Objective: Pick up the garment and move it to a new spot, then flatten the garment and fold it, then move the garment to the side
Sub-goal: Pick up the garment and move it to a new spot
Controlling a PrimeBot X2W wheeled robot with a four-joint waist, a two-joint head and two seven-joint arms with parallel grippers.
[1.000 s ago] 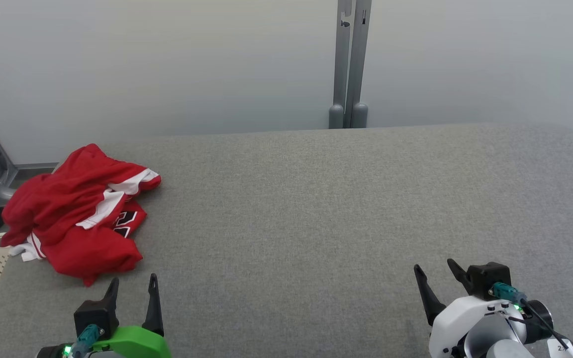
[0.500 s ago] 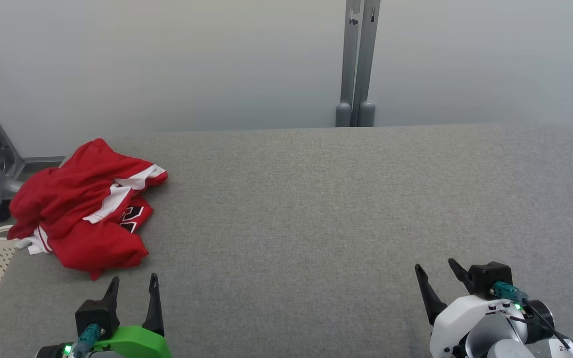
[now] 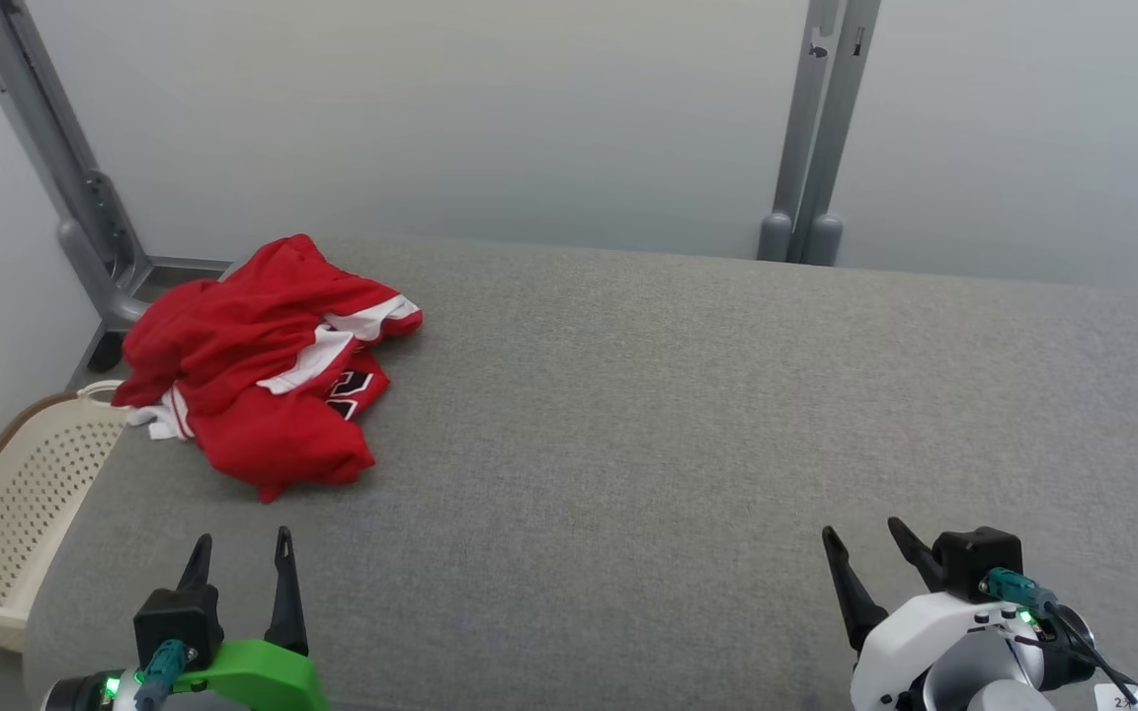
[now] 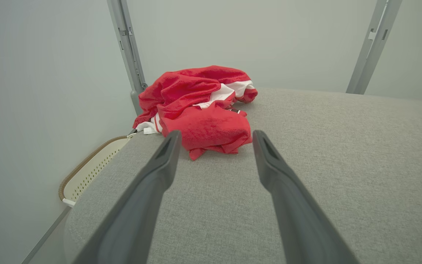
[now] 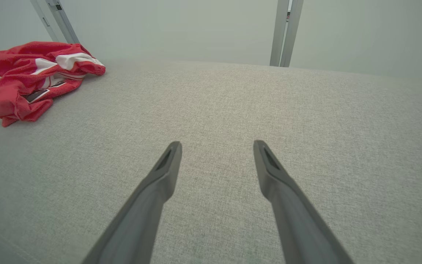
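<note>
The garment (image 3: 268,370) is a crumpled red piece with white panels and a black-and-white patch, heaped at the far left corner of the grey padded table (image 3: 648,415). My left gripper (image 3: 241,543) stands open near the front left edge, a short way in front of the heap and apart from it. The left wrist view looks between the open fingers straight at the garment (image 4: 200,110). At the front right my right gripper (image 3: 863,533) is open over bare table, far from the cloth. The right wrist view has the garment (image 5: 35,79) at its upper left.
A cream perforated basket (image 3: 11,513) stands off the table's left edge, below the garment. Grey metal posts rise behind the table at the far left (image 3: 65,168) and the back right (image 3: 816,148). A pale wall closes the back.
The head camera has swung left and tilted, so the whole picture shifted right and more of the basket came into view. The garment lies as before. Both grippers stay open.
</note>
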